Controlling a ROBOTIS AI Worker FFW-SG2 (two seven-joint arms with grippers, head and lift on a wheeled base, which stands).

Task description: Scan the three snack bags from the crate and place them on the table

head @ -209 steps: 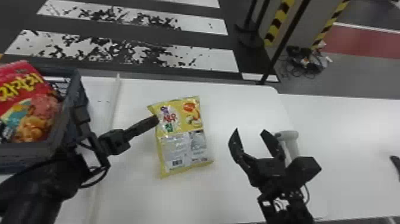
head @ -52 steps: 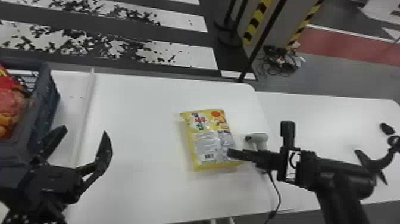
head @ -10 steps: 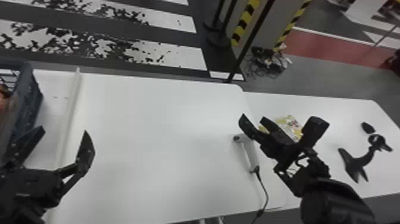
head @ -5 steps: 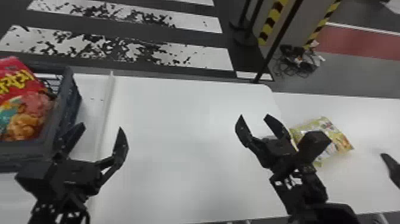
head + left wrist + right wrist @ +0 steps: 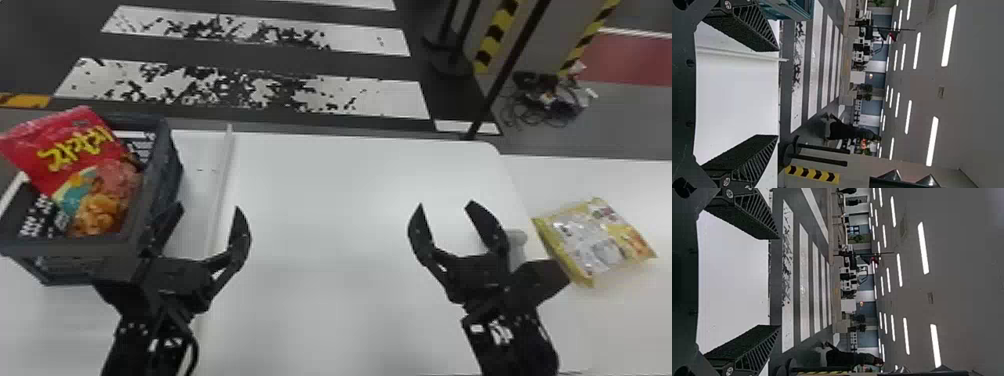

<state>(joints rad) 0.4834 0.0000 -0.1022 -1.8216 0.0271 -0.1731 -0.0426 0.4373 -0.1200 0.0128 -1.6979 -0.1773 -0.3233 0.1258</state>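
Observation:
In the head view my left gripper is open beside the right wall of the dark crate, its fingers empty. A red snack bag leans in that crate. My right gripper stands open and empty over the right part of the white table. Partly hidden behind its right finger is the grey-white scanner. Farther right a yellow snack bag lies flat on the surface. The left wrist view has the left gripper with its fingers wide apart; so has the right wrist view for the right gripper.
A raised white strip runs front to back across the table, right of the crate. Beyond the far edge stand black posts and a heap of cables on the floor.
The yellow bag went from the middle of the table to the far right, and the right gripper has since drawn away from it. The head view has swung left, showing more of the crate.

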